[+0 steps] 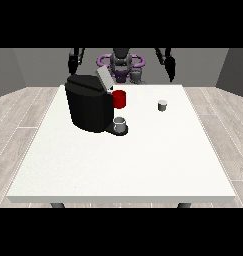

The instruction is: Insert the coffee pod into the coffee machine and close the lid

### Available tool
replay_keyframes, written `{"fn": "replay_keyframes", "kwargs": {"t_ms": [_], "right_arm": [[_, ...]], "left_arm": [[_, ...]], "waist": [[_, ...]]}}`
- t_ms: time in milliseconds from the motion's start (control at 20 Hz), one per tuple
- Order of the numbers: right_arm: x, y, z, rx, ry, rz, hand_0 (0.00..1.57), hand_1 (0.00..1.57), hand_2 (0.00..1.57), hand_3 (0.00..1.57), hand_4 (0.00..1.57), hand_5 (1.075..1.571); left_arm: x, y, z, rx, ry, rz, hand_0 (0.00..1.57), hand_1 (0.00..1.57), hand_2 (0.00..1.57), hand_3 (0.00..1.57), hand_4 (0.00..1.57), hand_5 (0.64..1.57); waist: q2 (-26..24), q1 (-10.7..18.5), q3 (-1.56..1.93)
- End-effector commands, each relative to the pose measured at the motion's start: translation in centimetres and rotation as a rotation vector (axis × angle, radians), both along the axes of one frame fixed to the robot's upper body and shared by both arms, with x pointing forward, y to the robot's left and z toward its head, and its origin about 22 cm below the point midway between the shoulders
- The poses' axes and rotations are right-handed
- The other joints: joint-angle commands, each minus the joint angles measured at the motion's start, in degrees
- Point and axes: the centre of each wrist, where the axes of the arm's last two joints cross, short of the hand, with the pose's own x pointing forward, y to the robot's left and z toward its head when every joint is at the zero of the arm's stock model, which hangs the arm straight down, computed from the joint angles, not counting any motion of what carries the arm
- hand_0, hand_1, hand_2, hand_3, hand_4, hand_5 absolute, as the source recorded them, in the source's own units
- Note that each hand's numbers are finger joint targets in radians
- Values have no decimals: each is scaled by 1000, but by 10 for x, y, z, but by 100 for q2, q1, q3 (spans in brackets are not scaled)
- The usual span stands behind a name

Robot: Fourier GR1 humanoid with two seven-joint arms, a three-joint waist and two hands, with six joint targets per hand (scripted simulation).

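Grey coffee pod (162, 105) is sitting untouched near the tabletop's (118, 165) far right edge; the coffee machine (89, 102) is standing lid-up, far left. Both hands (73, 63) (169, 67) are hanging raised, holding nothing; finger state unclear. Everything remains.

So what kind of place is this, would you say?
Probably a bare test room set up as a coffee station: a large white table on a grey wood-plank floor with plain grey walls, holding a black coffee machine with its lid raised, a red pod holder and a small grey coffee pod.
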Motion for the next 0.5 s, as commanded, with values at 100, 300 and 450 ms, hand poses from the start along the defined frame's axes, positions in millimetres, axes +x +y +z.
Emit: {"fn": "replay_keyframes", "kwargs": {"t_ms": [100, 300, 450], "right_arm": [[-3, 5, -14, 39, 24, -8, 0, 0, 0, 0, 0, 1571], [-3, 2, -17, -64, 3, -193, 0, 0, 0, 0, 0, 1571], [-6, 5, -13, -82, 27, -178, 0, 0, 0, 0, 0, 1571]], "left_arm": [[-3, 26, 0, 106, -51, -135, 0, 0, 0, 0, 0, 1571], [-9, 37, 15, 300, -110, -346, 0, 0, 0, 0, 0, 1571], [-12, 45, 15, 361, -101, -357, 0, 0, 0, 0, 0, 1571]], "waist": [[-33, -23, 7], [-160, 4, 2], [-325, -65, 6]]}}
